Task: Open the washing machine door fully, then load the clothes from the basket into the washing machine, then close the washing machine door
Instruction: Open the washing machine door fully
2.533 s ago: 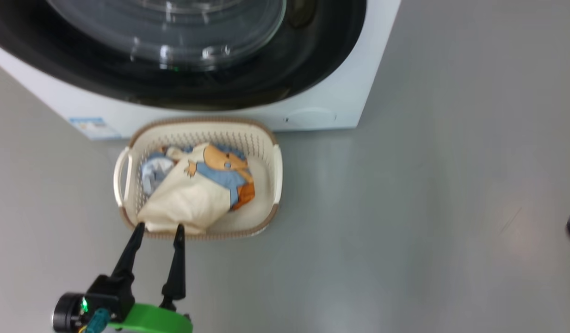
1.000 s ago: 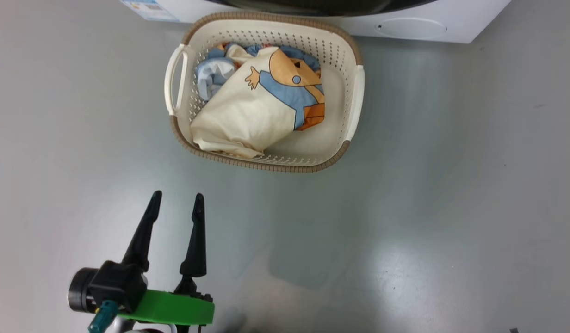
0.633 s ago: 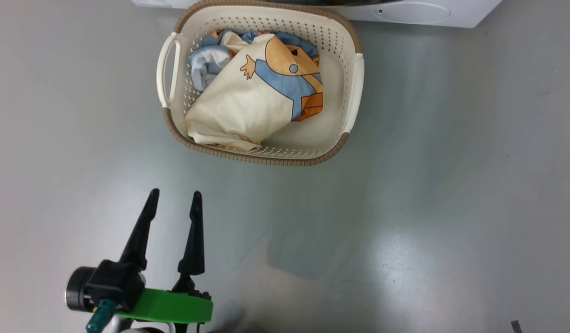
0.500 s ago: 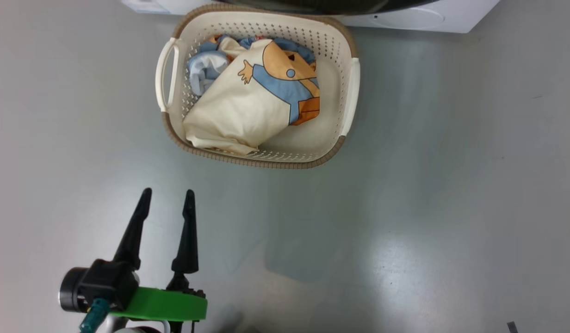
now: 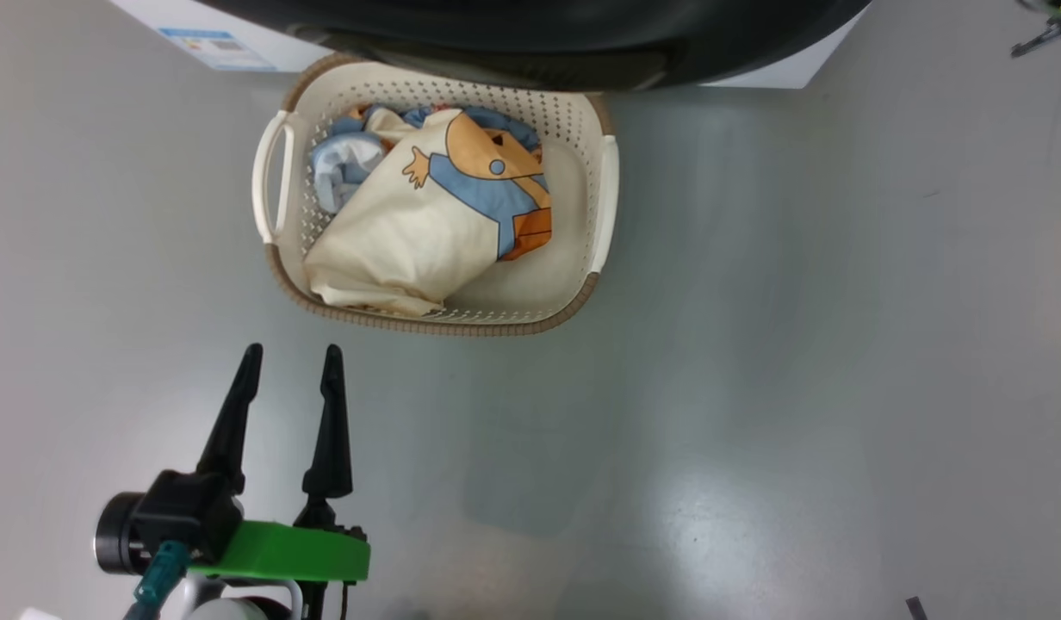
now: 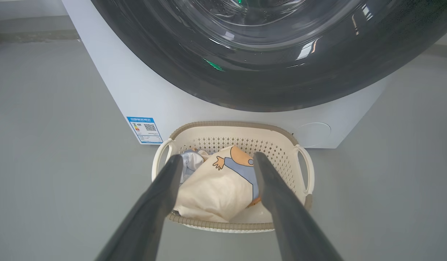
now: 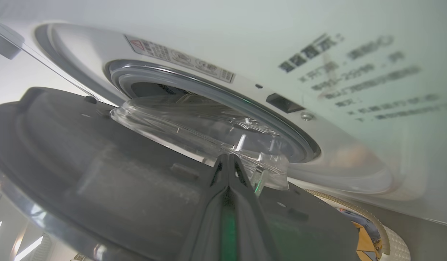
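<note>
Door (image 5: 530,34) is swinging open. A couple of seconds back the head view was showing it flush in the machine (image 6: 154,94) front; now its black rim is hanging out over the basket's (image 5: 606,198) far rim. The head cam is panning too, so the basket's shift in frame isn't real: it's sitting where it was, on the floor (image 5: 754,387) against the machine, next to the blue label (image 5: 207,43). In the right wrist view the glass bowl (image 7: 194,123) is standing clear of the seal (image 7: 209,87), with a gap showing. The right hand (image 7: 229,159) is working with fingers pressed together, gripping nothing, tips lying on the door's inner face at the foot of the bowl. It looks to be pushing the door outward, though I can't confirm contact. The left hand (image 5: 291,353) is hovering over the floor short of the basket, fingers apart, empty, pointing at the clothes (image 5: 410,232). Both clothes are lying in the basket, cream one on top. My read: step one is running but not finishing yet, and the door is needing more swing. Loading isn't starting. While the door is overhanging the basket, it's likely blocking a clean lift, so the left hand should be waiting.
</note>
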